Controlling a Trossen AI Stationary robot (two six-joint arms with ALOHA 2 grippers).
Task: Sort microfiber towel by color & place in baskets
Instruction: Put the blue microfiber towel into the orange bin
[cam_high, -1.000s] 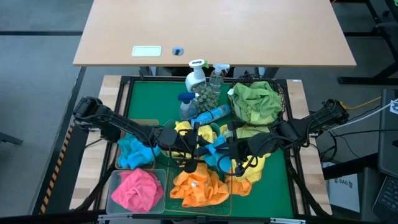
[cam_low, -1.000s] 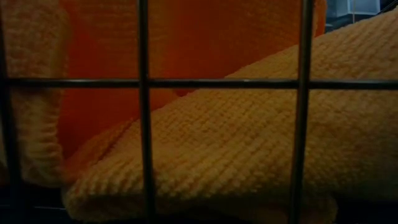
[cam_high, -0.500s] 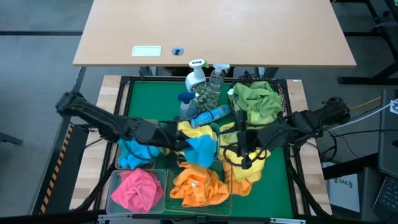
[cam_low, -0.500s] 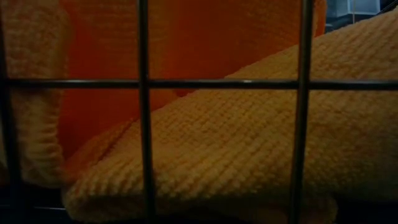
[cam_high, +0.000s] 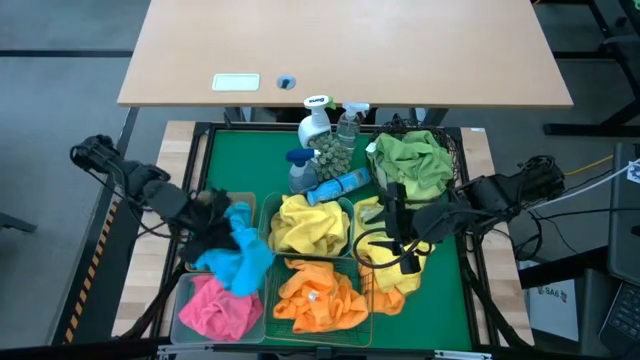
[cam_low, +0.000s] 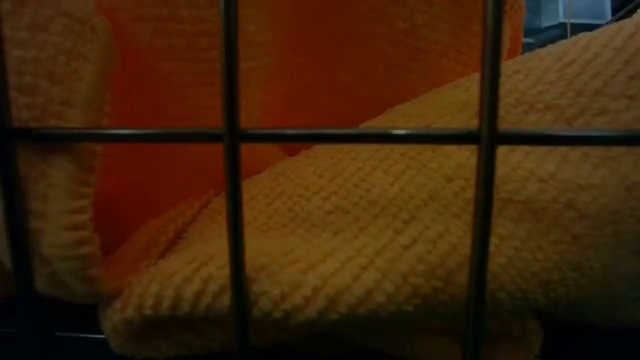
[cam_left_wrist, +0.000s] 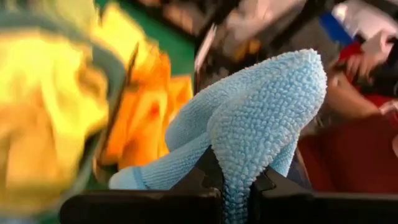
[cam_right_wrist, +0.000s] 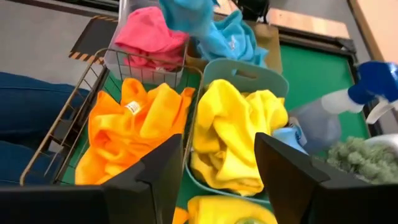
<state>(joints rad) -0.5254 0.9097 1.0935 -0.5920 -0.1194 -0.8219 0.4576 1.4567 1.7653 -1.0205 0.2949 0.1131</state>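
Left gripper (cam_high: 228, 232) is clamped on a blue towel (cam_high: 243, 262) dangling over the tan tray (cam_high: 243, 201) with the other blues, so lower it fully inside before letting go, while the right gripper (cam_high: 403, 250) hovers open over the yellow pile (cam_high: 395, 268).

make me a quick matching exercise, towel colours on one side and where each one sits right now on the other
Towels:
1. pink towel
2. orange towel
3. green towel
4. blue towel

Places:
A. round black mesh basket
B. pinched in the shut left hand
C. clear bin
D. green wire basket

Pairs: 1-C, 2-D, 3-A, 4-B
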